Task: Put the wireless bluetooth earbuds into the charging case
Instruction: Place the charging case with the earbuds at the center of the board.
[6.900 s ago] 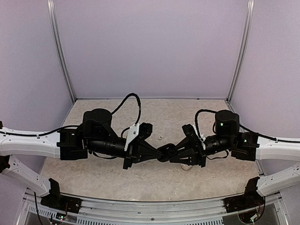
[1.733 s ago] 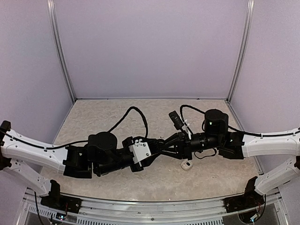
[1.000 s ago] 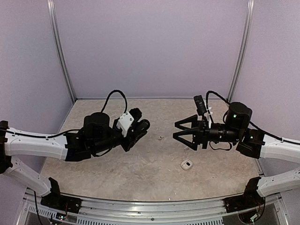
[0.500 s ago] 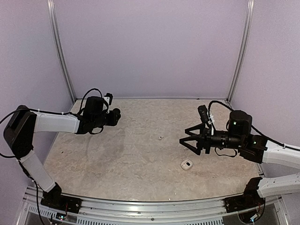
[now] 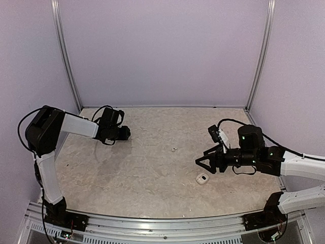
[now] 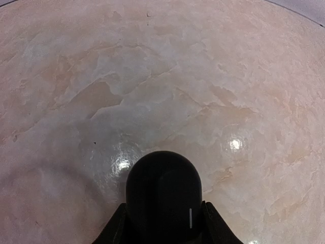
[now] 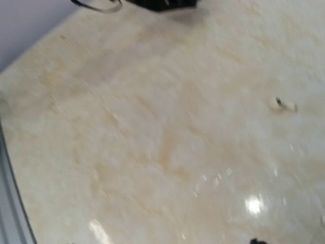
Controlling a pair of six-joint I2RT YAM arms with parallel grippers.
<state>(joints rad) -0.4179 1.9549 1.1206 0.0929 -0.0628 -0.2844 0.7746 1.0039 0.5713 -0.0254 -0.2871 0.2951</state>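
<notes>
The charging case (image 6: 163,190), a smooth black oval pod with its lid down, sits gripped between the two fingers of my left gripper (image 6: 163,219). In the top view that gripper (image 5: 123,133) hovers over the table's far left with the case in it. My right gripper (image 5: 204,164) is at the right with its fingers spread and nothing between them; its own wrist view does not show the fingers. The earbuds are not visible in any view. A tiny dark speck (image 5: 174,149) (image 7: 278,101) lies mid-table, too small to identify.
A small white oval piece (image 5: 202,178) lies on the beige marbled table (image 5: 152,178), just in front of the right gripper. Lilac walls and metal posts close in the back and sides, and a metal rail (image 5: 162,223) runs along the near edge.
The left arm has folded back towards the far left corner, carrying the case. The right gripper has dropped lower and nearer, towards the white piece, with its fingers much wider apart.
</notes>
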